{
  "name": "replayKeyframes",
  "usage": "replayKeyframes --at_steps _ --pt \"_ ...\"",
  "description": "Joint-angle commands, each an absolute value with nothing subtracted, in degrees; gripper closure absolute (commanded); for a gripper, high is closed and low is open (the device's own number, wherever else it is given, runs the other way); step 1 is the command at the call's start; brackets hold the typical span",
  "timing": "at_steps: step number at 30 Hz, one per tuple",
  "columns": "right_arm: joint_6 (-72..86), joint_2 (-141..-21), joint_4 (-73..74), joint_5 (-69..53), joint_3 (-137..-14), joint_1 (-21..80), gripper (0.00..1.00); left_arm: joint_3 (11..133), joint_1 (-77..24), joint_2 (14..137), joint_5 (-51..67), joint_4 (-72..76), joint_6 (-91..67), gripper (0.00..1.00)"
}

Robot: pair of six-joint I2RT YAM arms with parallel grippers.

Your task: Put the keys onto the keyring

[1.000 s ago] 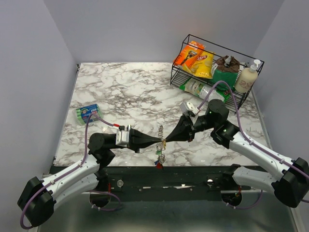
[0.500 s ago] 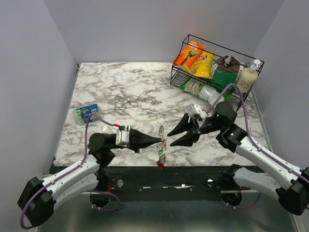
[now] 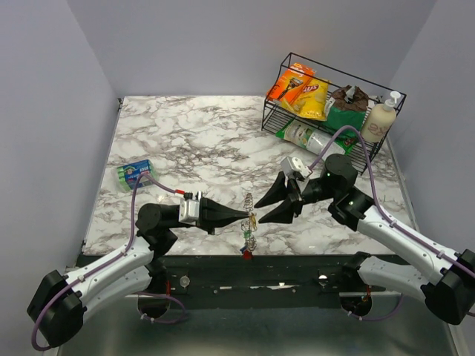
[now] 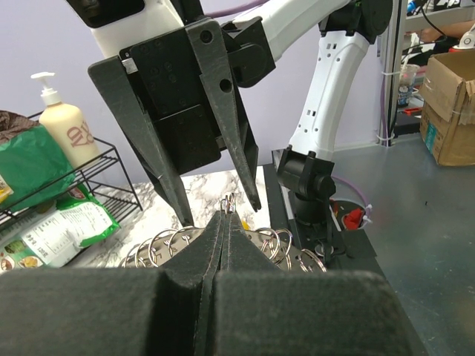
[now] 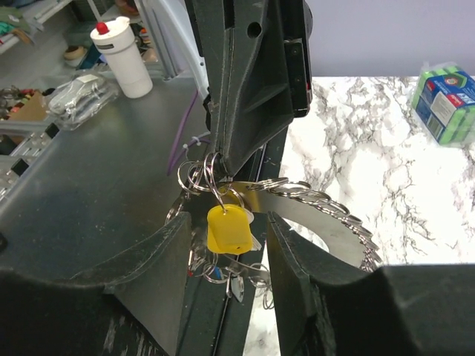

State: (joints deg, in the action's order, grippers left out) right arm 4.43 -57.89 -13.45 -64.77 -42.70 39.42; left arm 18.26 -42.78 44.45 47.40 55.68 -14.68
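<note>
At the near edge of the table (image 3: 185, 141), the right gripper (image 3: 268, 209) has let go. A second ago it was shut at the keyring (image 3: 249, 200), tip to tip with the left gripper (image 3: 249, 216); now its fingers stand about half apart, empty, just beside the keyring. The left gripper stays pinched tight on the keyring, holding it up on edge over the table's lip. This suggests a key has just been threaded, and the right arm is free to fetch another or re-grip.

The top view gives the keys (image 3: 244, 248) only as flecks of colour under the keyring. The right wrist view shows the yellow key (image 5: 228, 230) dangling close under the left gripper's tips, between the right fingers (image 5: 152, 282). The left wrist view shows the closed pinch and metal loops; only a bit of the yellow head shows there.
</note>
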Motion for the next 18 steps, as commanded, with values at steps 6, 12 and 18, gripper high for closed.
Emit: replayKeyframes --at_steps 6,12,18 --pt "7.03 -58.54 -16.96 -65.48 -44.30 39.81 0.56 19.51 -42.98 44.74 48.52 59.77 -14.59 1.00" --pt "7.38 -58.89 -17.40 -65.48 -44.12 39.90 0.71 19.51 -42.98 44.65 48.43 59.85 -14.77 1.00" --pt "7.38 -58.89 -17.40 -65.39 -44.03 39.99 0.89 19.34 -42.98 44.74 48.43 59.94 -14.76 1.00"
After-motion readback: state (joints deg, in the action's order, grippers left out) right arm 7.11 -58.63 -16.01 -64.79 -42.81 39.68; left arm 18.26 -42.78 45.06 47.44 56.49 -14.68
